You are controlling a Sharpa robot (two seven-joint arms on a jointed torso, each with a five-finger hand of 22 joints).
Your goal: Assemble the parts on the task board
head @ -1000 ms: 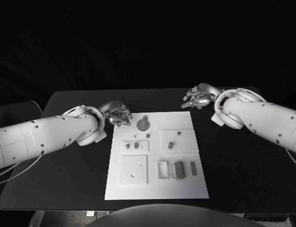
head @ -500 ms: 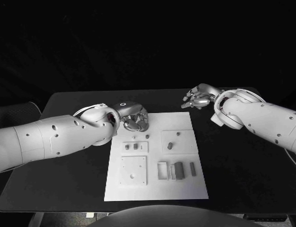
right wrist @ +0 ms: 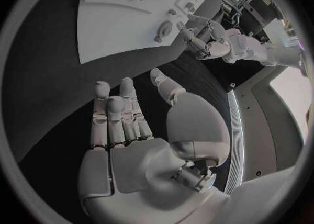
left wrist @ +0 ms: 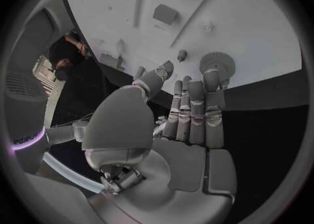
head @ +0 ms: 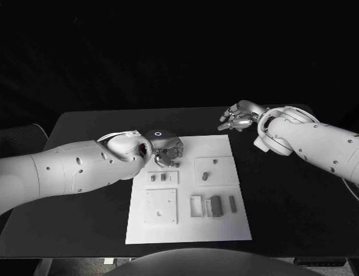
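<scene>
Task board (head: 222,229) with grey parts (head: 216,205) in its recesses

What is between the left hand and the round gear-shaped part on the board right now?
Nothing visible. The left hand hangs over the task board's far edge, its fingertips right at the round part, with no other piece between them.

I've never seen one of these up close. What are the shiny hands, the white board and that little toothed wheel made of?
The left hand looks like metal, or metal-coated plastic: silvery with soft highlights on the fingers. The task board seems to be matt white plastic, flat with moulded raised blocks, though I can't be sure. The gear, grey with fine teeth round its rim, is probably plastic too.
</scene>
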